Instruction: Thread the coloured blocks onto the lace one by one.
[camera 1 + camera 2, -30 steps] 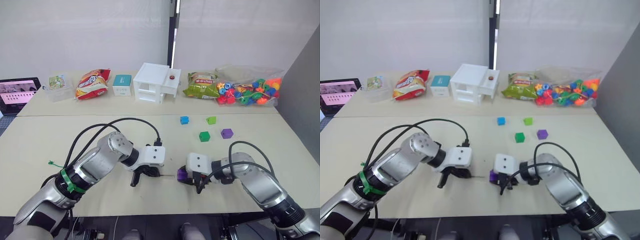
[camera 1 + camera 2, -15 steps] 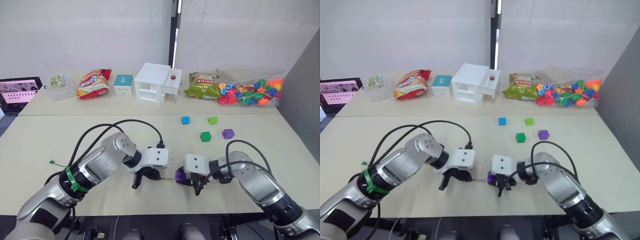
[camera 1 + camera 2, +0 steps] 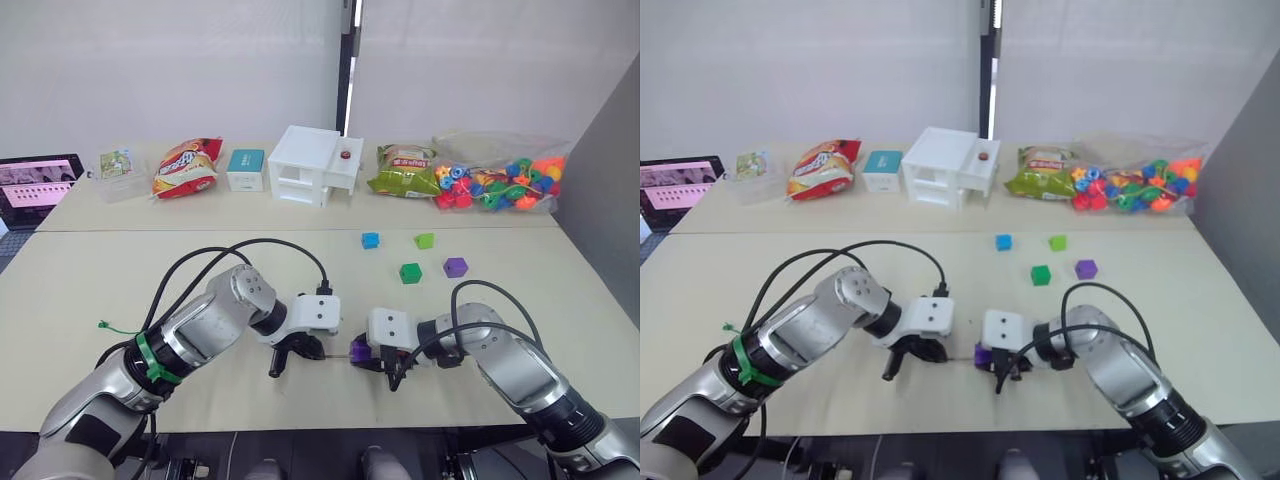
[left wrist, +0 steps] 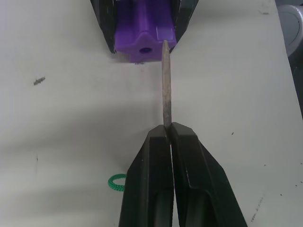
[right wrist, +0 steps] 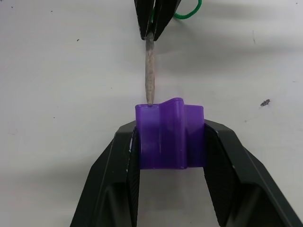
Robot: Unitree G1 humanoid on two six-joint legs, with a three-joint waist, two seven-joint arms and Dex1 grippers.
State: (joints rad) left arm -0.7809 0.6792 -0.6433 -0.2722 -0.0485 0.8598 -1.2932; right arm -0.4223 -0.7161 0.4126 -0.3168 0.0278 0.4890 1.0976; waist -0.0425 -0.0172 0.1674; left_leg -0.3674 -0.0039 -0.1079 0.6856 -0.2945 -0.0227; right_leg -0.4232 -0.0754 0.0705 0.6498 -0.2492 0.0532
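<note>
My right gripper (image 3: 374,356) is shut on a purple block (image 5: 169,135) low over the table, near the front edge. My left gripper (image 4: 169,130) is shut on the lace's stiff tan tip (image 4: 165,85), which points at that block. The tip touches the block's face just beside its hole (image 4: 145,49), not inside it. A short loop of the green lace (image 4: 115,182) lies behind the left fingers. Further back on the right lie a blue block (image 3: 370,240), a light green block (image 3: 425,240), a dark green block (image 3: 409,273) and a second purple block (image 3: 455,267).
Along the back edge stand a clear bag of rounded beads (image 3: 500,185), a green snack bag (image 3: 402,170), a small white drawer unit (image 3: 313,165), a teal box (image 3: 244,168), a red snack bag (image 3: 186,166) and a tablet (image 3: 38,188).
My left gripper has moved right with the lace tip, closing the gap until the tip meets the purple block. The right gripper has shifted slightly left with its block.
</note>
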